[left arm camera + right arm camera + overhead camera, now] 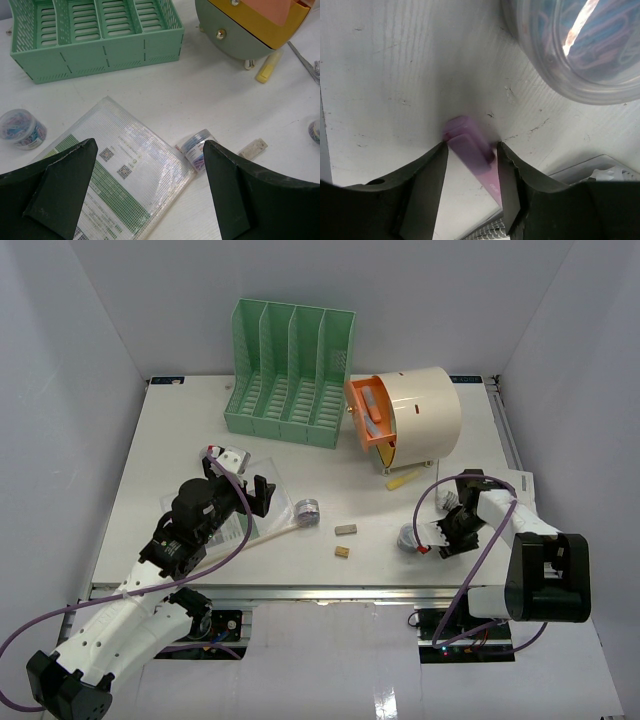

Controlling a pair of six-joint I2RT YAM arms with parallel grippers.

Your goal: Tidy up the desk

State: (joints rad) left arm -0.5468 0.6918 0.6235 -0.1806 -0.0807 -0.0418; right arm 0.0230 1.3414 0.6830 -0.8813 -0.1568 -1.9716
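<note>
The white desk (170,440) holds loose stationery. My left gripper (240,485) is open and empty, hovering over a clear mesh pouch (125,165) with green-printed papers inside. A small jar of paper clips (196,148) lies just right of the pouch, also in the top view (307,510). My right gripper (440,537) is down at the desk near the front right, its jaws closing on a purple marker (470,147) that lies slanted between them. A second clip jar (575,45) lies close beside it, also in the top view (410,537).
A green slotted file rack (290,375) stands at the back. A cream cylindrical drawer box (420,415) with an open orange drawer (370,420) stands to its right. A yellow highlighter (402,478) lies before it. Two small blocks (345,540) lie mid-desk. A third clip jar (22,130) lies left of the pouch.
</note>
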